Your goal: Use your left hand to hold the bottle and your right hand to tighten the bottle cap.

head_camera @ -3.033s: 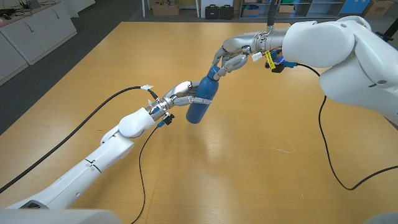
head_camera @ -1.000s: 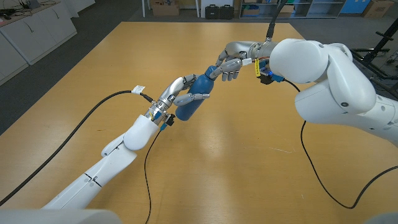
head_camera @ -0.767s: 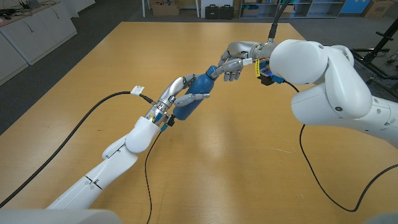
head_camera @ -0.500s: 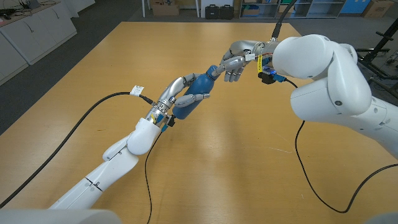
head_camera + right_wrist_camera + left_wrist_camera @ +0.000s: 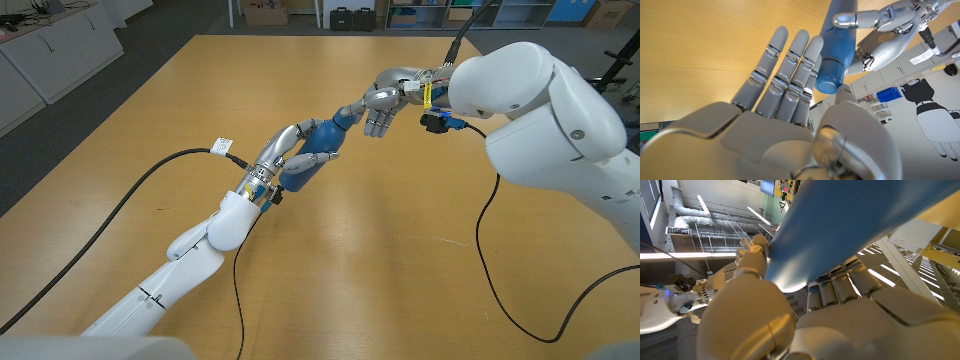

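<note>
Your left hand [image 5: 283,152] is gripping the blue bottle [image 5: 312,152], fingers wrapping its body and hiding much of it. You are holding the bottle tilted above the wooden table [image 5: 150,120], over its middle, toward the far edge. Your right hand [image 5: 382,100] is touching the bottle cap [image 5: 345,117]. In the right wrist view the thumb is pressing the cap's end while the fingers [image 5: 790,65] are lying straight alongside. The bottle's base is not touching the table.

One bottle [image 5: 312,155], one cap [image 5: 345,116], two hands
</note>
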